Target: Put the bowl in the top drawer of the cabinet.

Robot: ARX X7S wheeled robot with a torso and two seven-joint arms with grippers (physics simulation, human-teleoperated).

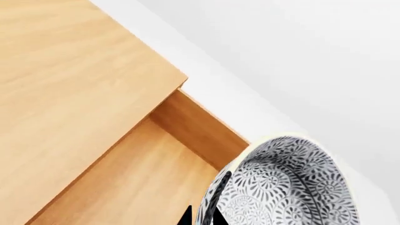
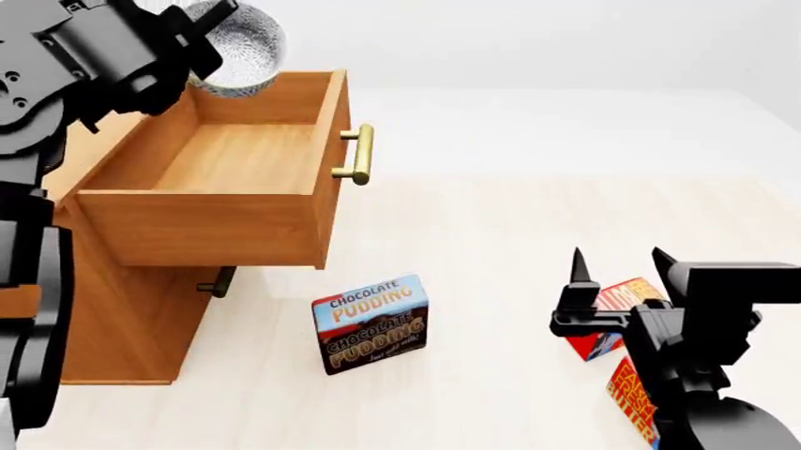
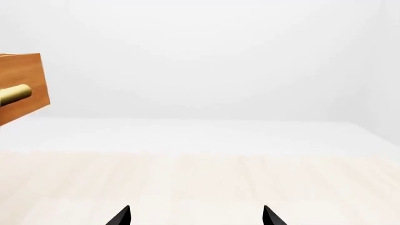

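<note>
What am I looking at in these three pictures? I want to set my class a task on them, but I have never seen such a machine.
This is a simulated two-armed robot. The wide picture comes from a camera on its head, looking down over both arms; the other two come from cameras near each gripper.

The left gripper holds a speckled bowl above the far corner of the top drawer, which is pulled out of the wooden cabinet and looks empty. The left wrist view shows that bowl close up.

The right gripper is open and holds nothing. On the pale floor stand a chocolate pudding box and, partly hidden by the right arm, two red boxes.
</note>
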